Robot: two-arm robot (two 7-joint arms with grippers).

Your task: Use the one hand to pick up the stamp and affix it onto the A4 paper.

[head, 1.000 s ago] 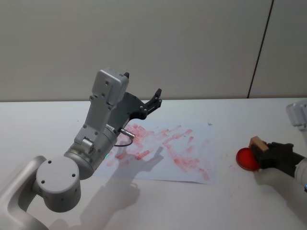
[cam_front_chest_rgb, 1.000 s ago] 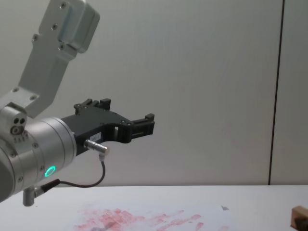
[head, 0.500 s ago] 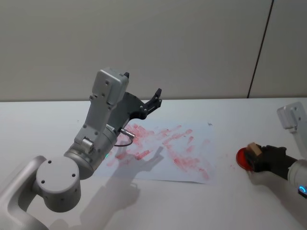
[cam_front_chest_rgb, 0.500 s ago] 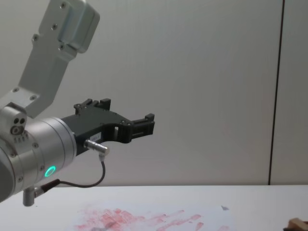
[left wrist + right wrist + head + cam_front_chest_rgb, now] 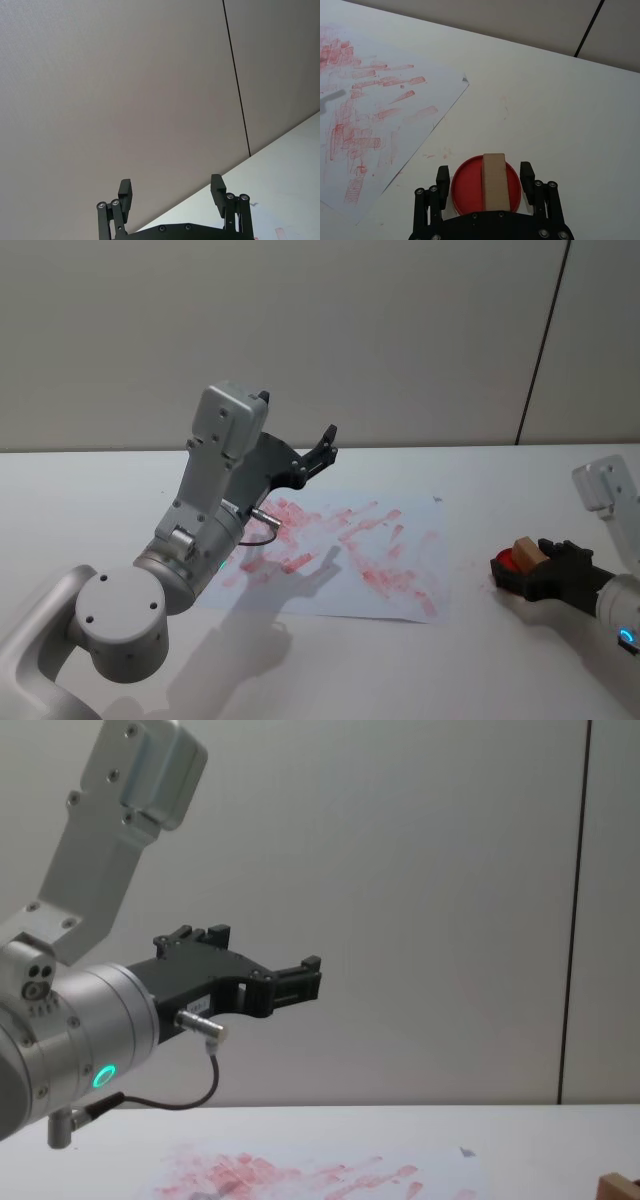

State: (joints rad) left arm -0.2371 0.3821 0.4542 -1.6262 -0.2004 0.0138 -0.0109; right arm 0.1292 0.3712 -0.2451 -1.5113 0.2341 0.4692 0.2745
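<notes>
Head view: you see the right gripper (image 5: 540,570) low over the white table (image 5: 400,660), right of the paper (image 5: 340,555). The stamp (image 5: 525,551) sits on the red ink pad (image 5: 505,562) between its fingers. The left gripper (image 5: 322,445) is raised above the paper's far edge.

Left wrist view: the left gripper (image 5: 172,192) has its jaws spread wide, nothing between them, facing the wall.

Right wrist view: the stamp (image 5: 495,181) rests on the ink pad (image 5: 467,187); the right gripper (image 5: 485,177) straddles it, jaws spread, gaps visible on both sides.

Chest view: the left gripper (image 5: 300,975) hangs in the air; the stamp's corner (image 5: 620,1185) shows at the lower right edge.
</notes>
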